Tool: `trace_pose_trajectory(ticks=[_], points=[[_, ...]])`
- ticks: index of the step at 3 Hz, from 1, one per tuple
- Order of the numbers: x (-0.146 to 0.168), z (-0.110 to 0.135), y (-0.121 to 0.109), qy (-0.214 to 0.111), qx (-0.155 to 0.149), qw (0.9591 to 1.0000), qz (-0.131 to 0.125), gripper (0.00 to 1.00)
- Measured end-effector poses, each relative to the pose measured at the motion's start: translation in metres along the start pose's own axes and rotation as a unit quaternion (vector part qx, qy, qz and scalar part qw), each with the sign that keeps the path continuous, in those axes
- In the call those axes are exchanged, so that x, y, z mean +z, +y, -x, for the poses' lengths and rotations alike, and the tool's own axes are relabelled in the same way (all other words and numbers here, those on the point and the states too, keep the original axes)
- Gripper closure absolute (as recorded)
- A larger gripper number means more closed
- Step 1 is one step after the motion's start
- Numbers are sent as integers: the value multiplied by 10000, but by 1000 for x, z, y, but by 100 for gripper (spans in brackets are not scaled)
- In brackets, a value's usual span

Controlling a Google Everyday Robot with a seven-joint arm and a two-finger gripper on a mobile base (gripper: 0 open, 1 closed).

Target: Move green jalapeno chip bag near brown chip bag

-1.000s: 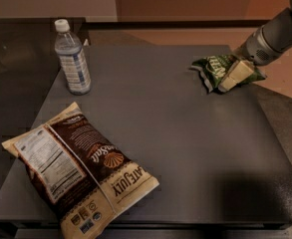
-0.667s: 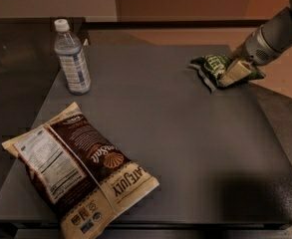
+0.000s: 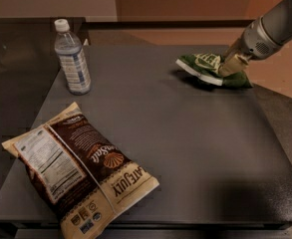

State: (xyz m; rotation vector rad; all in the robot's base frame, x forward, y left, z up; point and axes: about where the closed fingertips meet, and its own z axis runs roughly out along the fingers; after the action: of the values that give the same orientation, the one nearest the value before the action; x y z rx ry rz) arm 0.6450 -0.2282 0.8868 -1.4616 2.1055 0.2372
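Far right of worktop (image 3: 185,148): my gripper (image 3: 231,66) sits over green bag (image 3: 203,66), fingers (image 3: 235,62) pinched on its right end. Bag's left edge looks slightly raised, shadow beneath. Brown bag (image 3: 80,168) lies flat at near-left corner, well apart from green bag. I note bottle (image 3: 72,59) upright, back left.
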Motion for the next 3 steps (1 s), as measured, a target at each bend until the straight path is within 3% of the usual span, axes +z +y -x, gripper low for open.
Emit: trace_pose_trajectory(ticks=[1, 2, 3], points=[[-14, 21, 26, -186, -176, 9994, 216, 100], [-27, 40, 58, -377, -372, 9974, 499, 100], [-38, 60, 98, -543, -704, 9924, 856, 100]])
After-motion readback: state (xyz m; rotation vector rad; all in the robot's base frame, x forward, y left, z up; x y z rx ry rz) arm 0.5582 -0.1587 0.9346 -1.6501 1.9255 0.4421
